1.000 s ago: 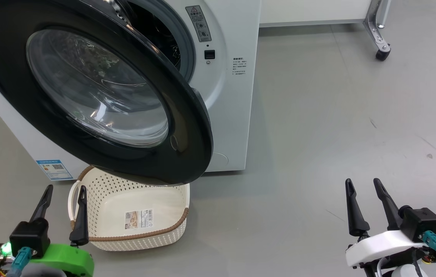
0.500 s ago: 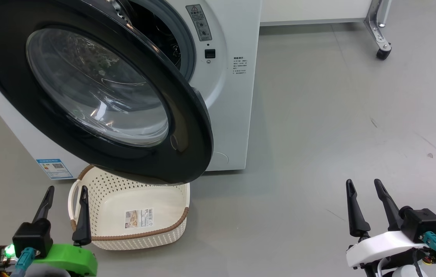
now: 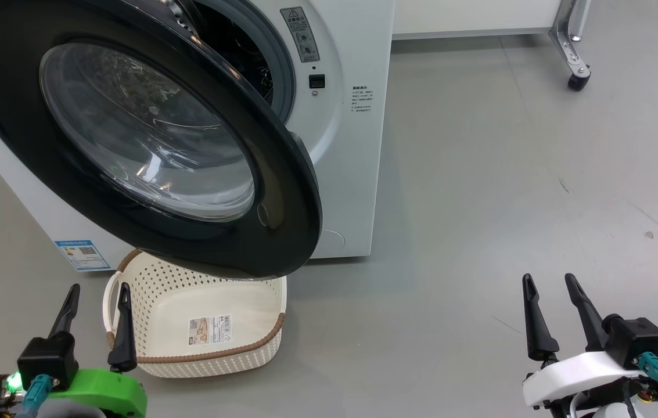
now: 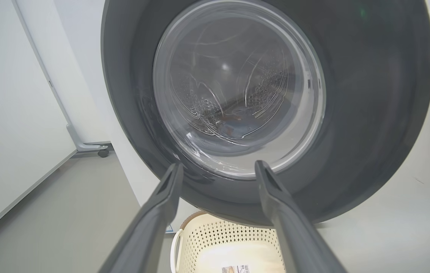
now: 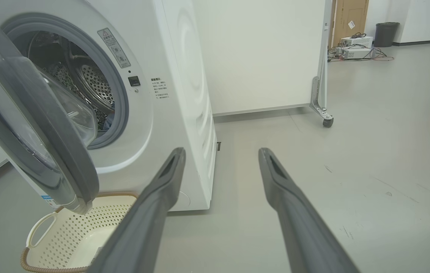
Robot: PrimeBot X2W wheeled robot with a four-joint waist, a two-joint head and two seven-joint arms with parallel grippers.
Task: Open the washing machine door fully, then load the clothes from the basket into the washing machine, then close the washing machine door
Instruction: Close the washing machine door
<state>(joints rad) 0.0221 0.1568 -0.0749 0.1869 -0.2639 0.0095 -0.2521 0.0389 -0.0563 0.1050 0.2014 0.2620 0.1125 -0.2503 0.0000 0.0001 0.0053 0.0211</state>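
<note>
Both my tools stayed still: left tool [image 3: 100,287] beside the basket [image 3: 207,355], right tool [image 3: 548,278] well right of it, each wide open, empty. Basket bare under the door [image 3: 282,191]; only closing seems left.

Cream perforated basket [image 3: 212,302], brown rim

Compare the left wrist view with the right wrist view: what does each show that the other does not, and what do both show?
Left wrist view: the washing machine door face-on, with what looks like blue and orange clothes behind its glass. Right wrist view: the door edge-on, the grey seal, the steel drum, a far dark bin. Both: the cream basket below the door, the grey floor.
</note>
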